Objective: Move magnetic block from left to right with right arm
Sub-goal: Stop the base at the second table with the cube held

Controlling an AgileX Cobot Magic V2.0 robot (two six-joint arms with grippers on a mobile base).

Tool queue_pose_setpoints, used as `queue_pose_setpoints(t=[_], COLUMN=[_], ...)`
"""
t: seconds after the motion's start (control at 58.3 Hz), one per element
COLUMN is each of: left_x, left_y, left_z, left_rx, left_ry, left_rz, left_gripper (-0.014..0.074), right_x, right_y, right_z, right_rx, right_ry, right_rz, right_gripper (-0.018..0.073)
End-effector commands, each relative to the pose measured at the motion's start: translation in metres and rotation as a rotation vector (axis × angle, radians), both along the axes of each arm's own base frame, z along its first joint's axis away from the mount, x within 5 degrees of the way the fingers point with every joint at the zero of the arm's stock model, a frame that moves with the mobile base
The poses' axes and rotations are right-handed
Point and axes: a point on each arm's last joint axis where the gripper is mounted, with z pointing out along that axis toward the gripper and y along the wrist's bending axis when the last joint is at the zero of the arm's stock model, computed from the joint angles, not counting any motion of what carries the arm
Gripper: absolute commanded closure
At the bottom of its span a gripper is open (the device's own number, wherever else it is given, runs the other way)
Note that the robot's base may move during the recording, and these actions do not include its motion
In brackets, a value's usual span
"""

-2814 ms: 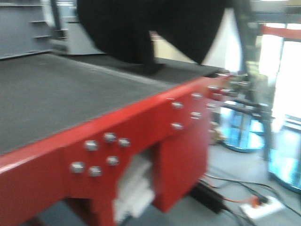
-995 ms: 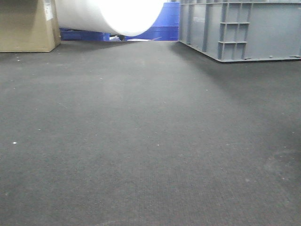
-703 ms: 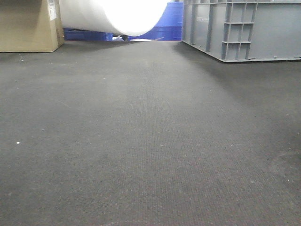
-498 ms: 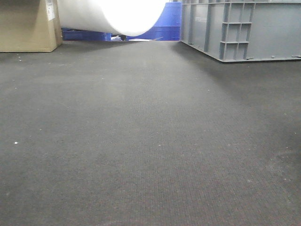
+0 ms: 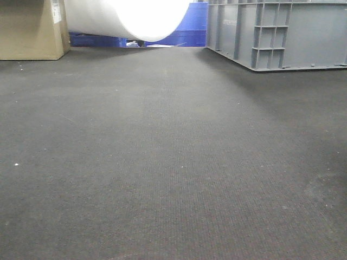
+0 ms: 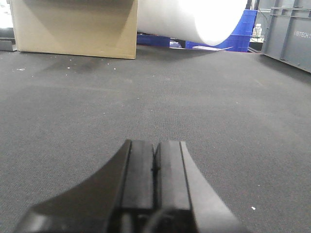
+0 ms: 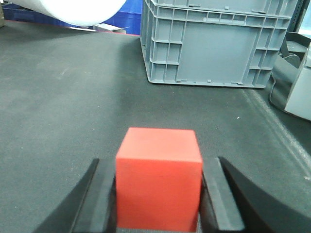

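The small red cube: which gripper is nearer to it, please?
Right. The right gripper clamps the red cube between its jaws; the left gripper is shut, with no cube in view.

The magnetic block [image 7: 159, 179] is a plain red cube, matte, sharp-edged and unmarked; it sits upright and square at 6 o'clock in the right wrist view, one face toward the camera and its top face showing toward 12 o'clock. The right arm's gripper [image 7: 159, 196] is clamped on it, the black fingers [image 7: 99, 199] pressed flat against its sides at 9 and 3 o'clock; whether its underside touches the bench [image 7: 58, 121] cannot be told.
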Motion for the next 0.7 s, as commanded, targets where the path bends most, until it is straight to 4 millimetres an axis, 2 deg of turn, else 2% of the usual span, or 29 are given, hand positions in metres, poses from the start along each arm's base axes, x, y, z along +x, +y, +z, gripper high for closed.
queue_pose_setpoints(t=[0.0, 0.103, 0.154, 0.292, 0.412, 0.532, 0.686], left_x=[-0.001, -0.001, -0.001, -0.001, -0.001, -0.001, -0.001], left_y=[0.000, 0.000, 0.000, 0.000, 0.000, 0.000, 0.000], left_z=[0.004, 0.004, 0.004, 0.004, 0.004, 0.004, 0.004], left_rx=[-0.008, -0.008, -0.008, -0.008, -0.008, -0.008, -0.008], left_ry=[-0.077, -0.077, -0.077, -0.077, -0.077, -0.077, -0.077], left_rz=[-0.001, -0.001, -0.001, -0.001, -0.001, -0.001, -0.001], left_gripper=[0.0713, 0.0713, 0.0713, 0.0713, 0.0713, 0.0713, 0.0713], right_x=[0.001, 0.005, 0.009, 0.032, 0.057, 0.083, 0.112], right_y=[0.000, 0.000, 0.000, 0.001, 0.005, 0.022, 0.053], right_z=[0.015, 0.018, 0.026, 0.045, 0.053, 0.051, 0.036], right_rx=[-0.010, 0.009, 0.008, -0.008, -0.108, -0.115, -0.118], right_ry=[-0.078, 0.002, 0.030, 0.096, 0.149, 0.237, 0.443], right_rz=[-0.003, -0.003, -0.004, 0.004, 0.037, 0.123, 0.232], right_gripper=[0.0167, 0.0167, 0.0167, 0.0167, 0.0167, 0.0167, 0.0167])
